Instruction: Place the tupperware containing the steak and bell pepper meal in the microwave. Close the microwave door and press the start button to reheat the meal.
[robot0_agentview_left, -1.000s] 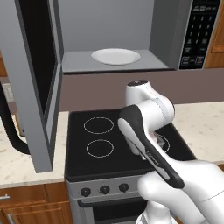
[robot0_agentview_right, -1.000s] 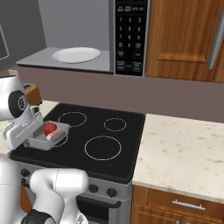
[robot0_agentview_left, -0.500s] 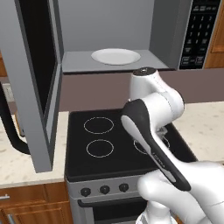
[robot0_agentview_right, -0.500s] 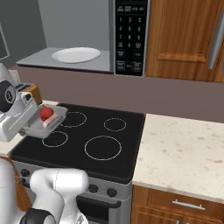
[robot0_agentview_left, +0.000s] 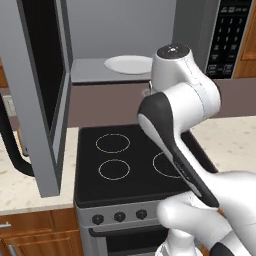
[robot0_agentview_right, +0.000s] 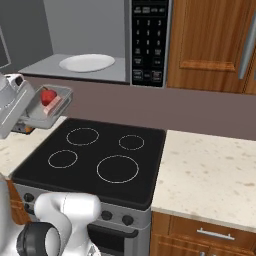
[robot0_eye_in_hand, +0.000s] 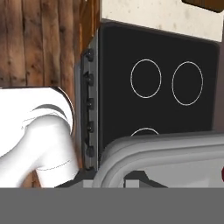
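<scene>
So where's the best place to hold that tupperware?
By its near short rim, from the robot's side, where the claw is already shut on the tupperware. It is shallow and open-topped; an edge grip keeps it level and clear of the food.

- Clear, grey-looking tupperware, holding a red round piece and a pinkish-red slab.
- Grey microwave cavity with white round plate inside; black keypad panel at 3 o'clock of it, with pale markings.
- Grey-framed microwave door with dark glass window.
- Black stove top marked with thin white rings; grey front with dark knobs.
- Beige speckled counter.
- Brown wood-grain cabinets with a silver handle.
- Muted brown wall.
- White arm with dark band.
</scene>
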